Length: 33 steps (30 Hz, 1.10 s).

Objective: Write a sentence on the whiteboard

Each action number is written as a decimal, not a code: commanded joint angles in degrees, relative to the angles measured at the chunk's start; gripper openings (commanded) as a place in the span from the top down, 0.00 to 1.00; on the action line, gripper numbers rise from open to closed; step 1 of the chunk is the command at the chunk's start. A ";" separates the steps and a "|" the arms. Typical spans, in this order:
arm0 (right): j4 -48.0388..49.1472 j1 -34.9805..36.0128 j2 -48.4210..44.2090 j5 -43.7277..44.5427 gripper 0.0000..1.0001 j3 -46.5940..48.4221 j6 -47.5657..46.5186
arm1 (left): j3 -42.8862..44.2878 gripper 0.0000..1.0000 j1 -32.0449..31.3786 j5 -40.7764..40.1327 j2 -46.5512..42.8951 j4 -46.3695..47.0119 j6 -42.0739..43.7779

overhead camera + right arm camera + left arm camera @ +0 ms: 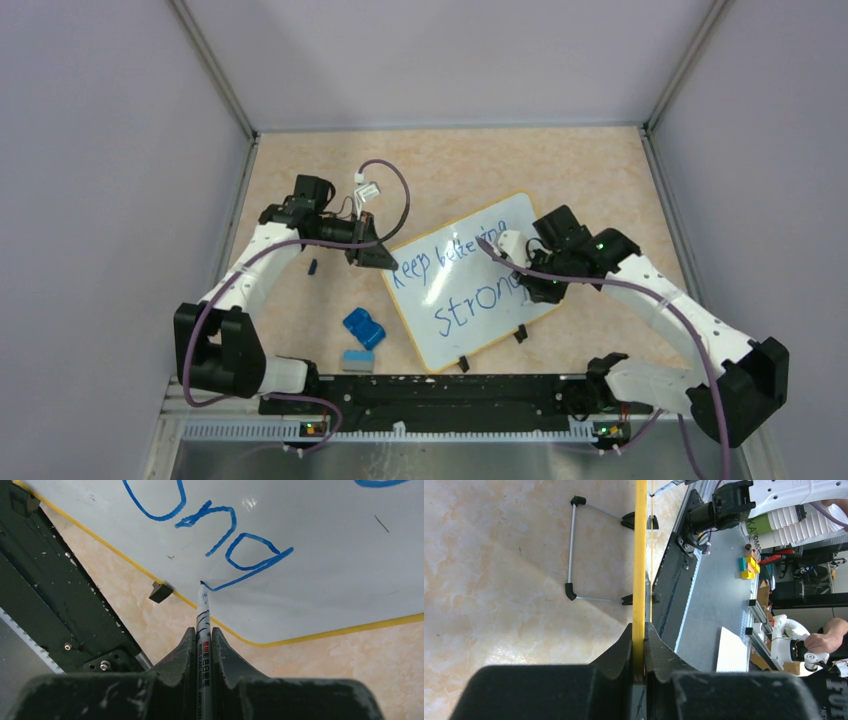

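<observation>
The left claw [639,630] is pressed together on the yellow rim of the whiteboard [455,340], pinching that thin edge between its two fingers at the board's far-left corner. The right claw [202,632] is clamped on one marker [203,615], which runs out between its fingers. The marker's blue tip touches the board at the end of the tail of the last letter. There is one whiteboard, propped up askew in the middle of the worktop [600,170] between the two arms. It carries the sentence [470,310] in blue, two lines and three words: "keep bettering" above and a larger "strong" below. Two black clips sit on the board's near edge, one [463,363] towards the left and one [520,334] towards the right. The left wrist view shows one thin wire stand [570,550] joined to the board's edge at two black clip points. Left of the board lie three loose things, apart from it: one blue block [363,327], one smaller grey-and-blue block [356,360] just nearer the arm bases, and one tiny dark piece [313,267] farther back.
</observation>
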 commanded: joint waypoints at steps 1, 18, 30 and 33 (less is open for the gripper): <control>4.27 2.29 0.30 0.04 1.00 0.96 1.50 | -1.56 1.00 -1.07 -5.12 1.11 1.84 3.83; 0.92 2.73 -5.64 -5.35 1.00 5.68 1.51 | -1.28 1.00 -1.07 -5.14 1.05 1.70 3.69; -3.92 -0.15 -5.32 1.78 1.00 6.04 -0.30 | -0.86 1.00 -1.43 -5.18 1.04 1.53 3.68; -5.35 -2.46 -4.56 0.81 1.00 6.06 -1.68 | -1.03 1.00 -1.43 -5.23 0.94 1.52 3.76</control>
